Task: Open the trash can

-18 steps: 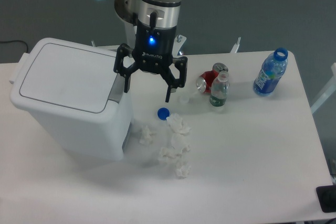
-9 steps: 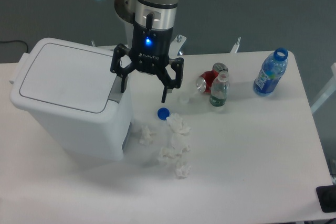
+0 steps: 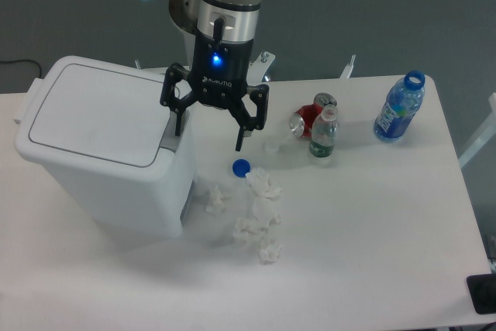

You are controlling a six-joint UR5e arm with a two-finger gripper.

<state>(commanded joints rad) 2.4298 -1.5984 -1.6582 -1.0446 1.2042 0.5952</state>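
Over the last second I have moved the gripper (image 3: 209, 131) a little to the left, so it now sits closer to the right edge of the trash can (image 3: 105, 153). That brings the nearer of the two fingers (image 3: 177, 122) over the grey push-button tab (image 3: 167, 138) at the lid's right edge. I judge this to be the lining-up step before a press on the tab; the lid is still flat and shut, so the opening itself is not yet done.

The fingers are spread wide apart and hold nothing. The left-hand one in the picture hangs just above or against the tab; I cannot tell whether it actually touches. The other finger hangs over bare worktop (image 3: 372, 222), above and just beside a blue bottle cap (image 3: 241, 167), and is clear of it.

The trash can stands at the left end of the worktop, large and white, with its lid closed. To its right, near its base, lie several crumpled white tissues (image 3: 257, 211). Further right stand a small clear bottle (image 3: 324, 134) and a red can (image 3: 309, 118) lying on its side, close together, and a blue bottle (image 3: 399, 107) well apart near the far right edge.

My next move, as I see it, calls for a downward push on the tab.
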